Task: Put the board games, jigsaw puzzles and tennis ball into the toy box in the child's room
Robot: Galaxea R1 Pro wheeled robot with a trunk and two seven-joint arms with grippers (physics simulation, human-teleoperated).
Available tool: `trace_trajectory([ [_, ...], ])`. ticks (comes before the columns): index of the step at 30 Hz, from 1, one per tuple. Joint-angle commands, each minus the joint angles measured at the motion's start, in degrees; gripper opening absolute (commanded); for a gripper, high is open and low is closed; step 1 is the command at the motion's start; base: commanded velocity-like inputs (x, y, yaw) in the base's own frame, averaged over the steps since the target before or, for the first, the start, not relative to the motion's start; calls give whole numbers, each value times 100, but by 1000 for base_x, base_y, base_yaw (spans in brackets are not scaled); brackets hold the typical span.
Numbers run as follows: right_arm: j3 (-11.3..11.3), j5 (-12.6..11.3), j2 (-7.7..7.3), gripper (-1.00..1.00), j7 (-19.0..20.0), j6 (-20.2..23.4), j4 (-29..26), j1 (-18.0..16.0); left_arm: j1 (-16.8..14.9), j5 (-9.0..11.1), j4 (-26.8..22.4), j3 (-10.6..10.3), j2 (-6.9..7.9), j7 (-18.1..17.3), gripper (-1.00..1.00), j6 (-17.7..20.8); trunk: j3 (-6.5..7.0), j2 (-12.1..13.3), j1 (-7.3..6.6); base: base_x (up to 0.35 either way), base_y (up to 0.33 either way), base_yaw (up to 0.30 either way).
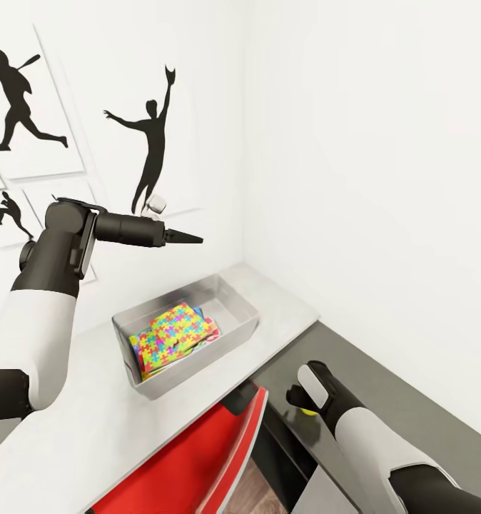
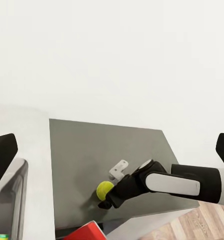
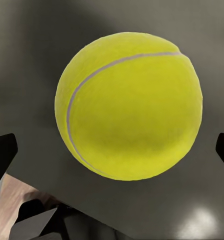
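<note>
The tennis ball (image 1: 309, 412) lies on a dark grey lower surface (image 1: 383, 385), at the tip of my right gripper (image 1: 297, 401). In the right wrist view the ball (image 3: 126, 105) sits between the spread fingers of the right gripper (image 3: 112, 150), with a gap on each side, so it is open. The toy box (image 1: 235, 294) stands on the light table (image 1: 76, 414) and holds bright jigsaw puzzles (image 1: 173, 332) over other coloured flat items. My left gripper (image 1: 185, 238) is open, raised above the box. From there I see the ball (image 2: 105, 190) and the right gripper (image 2: 110, 201).
A red chair (image 1: 190, 464) is pushed under the light table's front edge. White walls close the corner behind the box, with black sports silhouettes (image 1: 151, 150) on the left wall. A small white bracket-like piece (image 2: 119, 170) is the camera mount on my right wrist. Wood floor (image 2: 201, 222) shows beyond the dark surface.
</note>
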Motion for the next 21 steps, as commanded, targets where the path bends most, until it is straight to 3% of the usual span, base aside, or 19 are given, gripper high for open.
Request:
trace_trajectory([
  [1,41,-61,-6,100,-53,16,-9,-4,-6,-57,-5,-4,2,-54,100,60,-18,-9,2,0,0,0],
  [21,36,-53,-21,100,-53,-222,-50,-19,-6,-57,-5,-4,2,-54,100,60,-54,-9,2,0,0,0],
])
